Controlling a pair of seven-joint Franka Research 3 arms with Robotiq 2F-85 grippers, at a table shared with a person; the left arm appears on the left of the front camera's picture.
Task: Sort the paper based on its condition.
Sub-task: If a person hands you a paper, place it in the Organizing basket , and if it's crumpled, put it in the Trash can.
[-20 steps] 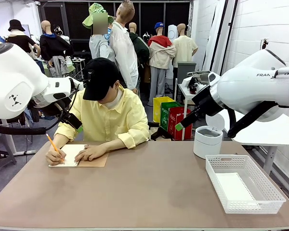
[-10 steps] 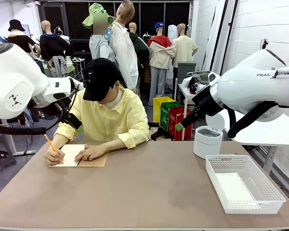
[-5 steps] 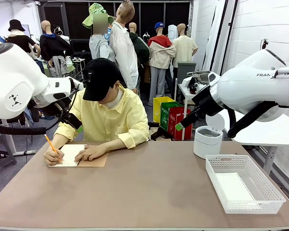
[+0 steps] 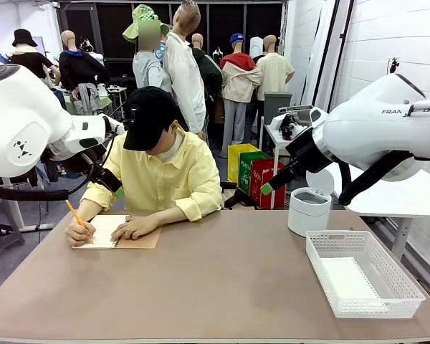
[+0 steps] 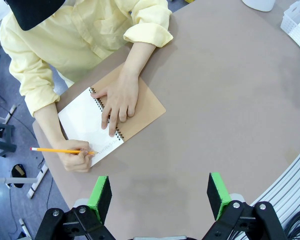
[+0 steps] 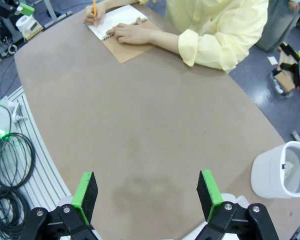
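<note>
Brown and mostly bare, the surface (image 4: 222,287) has a person at its far side bent over a spiral notebook (image 5: 145,107). One hand (image 5: 119,100) lies flat on it and the other hand (image 5: 77,161) writes with a pencil (image 5: 60,150) on the paper (image 5: 82,117), the open white page. It looks smooth and uncreased as far as can be seen, and it is bound in the notebook near the far left corner. At the right edge a white basket (image 4: 321,276) holds what looks like one flat white sheet (image 4: 347,279), and a round white bin (image 4: 308,211) stands just behind it. Sorting seems barely begun: the written page has yet to be torn out, handed over and judged. The left arm's fingers (image 5: 101,197) and the right arm's fingers (image 6: 85,196) hang well above the surface, spread wide with nothing between them
</note>
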